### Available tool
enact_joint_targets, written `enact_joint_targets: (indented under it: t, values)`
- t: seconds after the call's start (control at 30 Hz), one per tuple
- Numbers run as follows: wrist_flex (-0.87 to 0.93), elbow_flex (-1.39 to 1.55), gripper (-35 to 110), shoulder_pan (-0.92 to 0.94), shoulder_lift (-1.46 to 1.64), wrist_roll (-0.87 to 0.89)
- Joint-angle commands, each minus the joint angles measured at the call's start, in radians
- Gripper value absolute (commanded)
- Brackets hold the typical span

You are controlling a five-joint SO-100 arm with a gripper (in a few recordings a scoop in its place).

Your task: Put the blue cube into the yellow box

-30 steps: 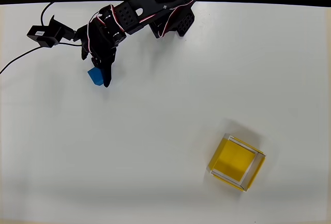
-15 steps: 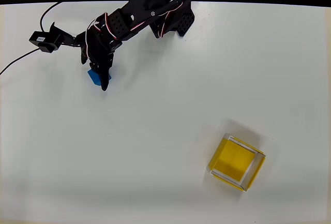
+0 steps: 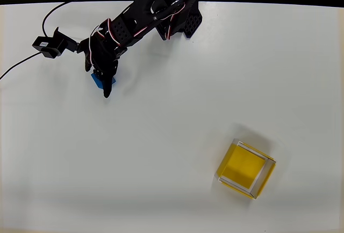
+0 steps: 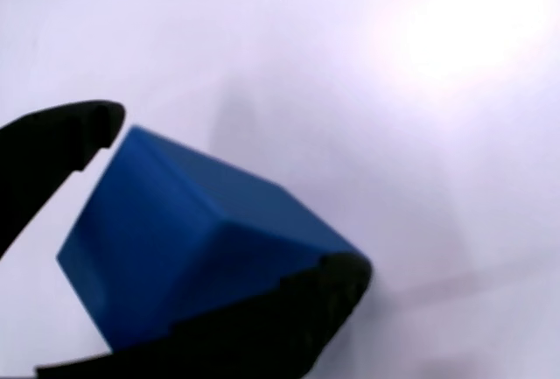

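Presently we find the claw (image 3: 105, 82) lowered over the blue cube (image 3: 97, 78) at the far left of the white counter (image 3: 161, 136) in the overhead view, with most of the cube hidden beneath the black arm and only a little blue showing on both sides of the finger. In the wrist view the blue cube (image 4: 192, 239) sits between the two dark fingers: one fingertip (image 4: 87, 125) stands at its upper left corner and the other runs along its lower right edge. The jaws stand apart by roughly the cube's width; we cannot tell from these views whether they are pressing on it or merely bracketing it, and the cube appears to rest on the counter, turned cornerwise to the fingers.

The relation that governs the coming move is the bearing of the yellow box (image 3: 246, 169). It lies well apart from the claw, towards the near right of the overhead view, on a diagonal across open counter with nothing between. It sits rotated, its open top upward and its yellow floor bare.

We judge the grasp to be the step in hand. The cornerwise seating is the risk: the cube may twist as the fingers close.
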Motion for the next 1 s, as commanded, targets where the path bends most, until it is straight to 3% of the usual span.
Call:
enact_joint_targets:
  t: [0.0, 0.97]
  values:
    - [-0.02, -0.006, 45, -0.006, 0.037, -0.011]
    - [-0.018, 0.058, 19, -0.044, 0.087, -0.061]
